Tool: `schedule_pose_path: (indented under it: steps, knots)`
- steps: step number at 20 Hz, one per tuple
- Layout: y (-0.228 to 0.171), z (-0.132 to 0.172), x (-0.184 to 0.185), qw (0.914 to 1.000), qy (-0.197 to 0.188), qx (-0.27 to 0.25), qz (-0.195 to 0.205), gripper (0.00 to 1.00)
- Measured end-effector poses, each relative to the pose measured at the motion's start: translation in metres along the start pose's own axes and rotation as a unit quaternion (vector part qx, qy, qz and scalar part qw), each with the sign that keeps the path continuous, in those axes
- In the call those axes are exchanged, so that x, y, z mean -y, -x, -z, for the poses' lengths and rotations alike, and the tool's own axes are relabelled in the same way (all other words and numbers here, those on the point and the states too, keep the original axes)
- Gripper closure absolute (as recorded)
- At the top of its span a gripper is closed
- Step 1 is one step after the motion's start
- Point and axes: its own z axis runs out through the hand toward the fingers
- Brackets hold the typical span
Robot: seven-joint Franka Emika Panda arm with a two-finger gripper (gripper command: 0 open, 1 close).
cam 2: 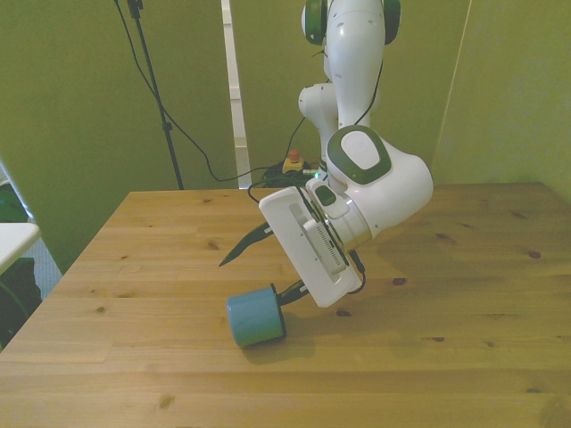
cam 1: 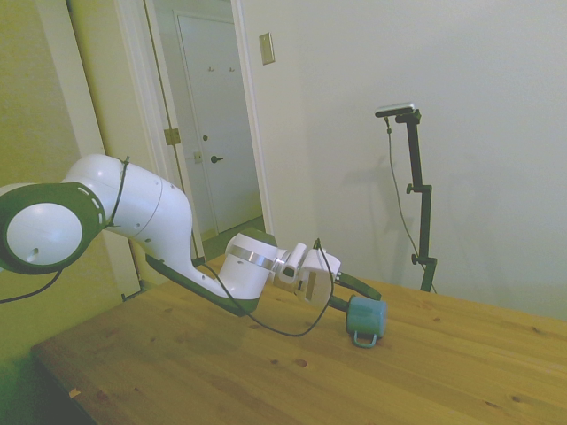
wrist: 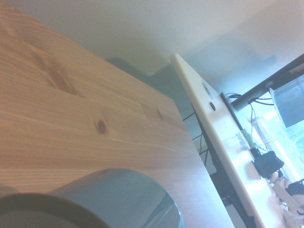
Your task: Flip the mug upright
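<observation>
The light-blue mug (cam 2: 256,316) lies tipped on its side on the wooden table (cam 2: 446,294), its closed base turned toward the front view's lower left. In the side view the mug (cam 1: 365,319) rests with its thin loop handle against the tabletop. My gripper (cam 2: 254,281) is low over the table just behind the mug, tilted steeply and open wide. One dark finger (cam 2: 239,251) sticks out free to the front view's left. The other finger (cam 2: 291,291) meets the mug at its mouth end; whether it reaches inside is hidden. The wrist view shows the mug's rounded wall (wrist: 118,199) close up.
The wrist view looks past the table's edge to a white side table (wrist: 213,123) with small clutter. A door (cam 1: 217,133) and pale wall stand behind in the side view. Cables trail off the table's far edge (cam 2: 268,174).
</observation>
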Motion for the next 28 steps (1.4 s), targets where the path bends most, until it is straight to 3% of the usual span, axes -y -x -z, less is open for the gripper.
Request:
schedule_pose_path:
  steps: [15, 28]
  knots:
    - [0.005, -0.015, 0.009, 1.0, 0.006, 0.0, -0.001, 1.0]
    - [0.0, -0.01, 0.008, 0.9999, 0.009, 0.001, -0.011, 1.0]
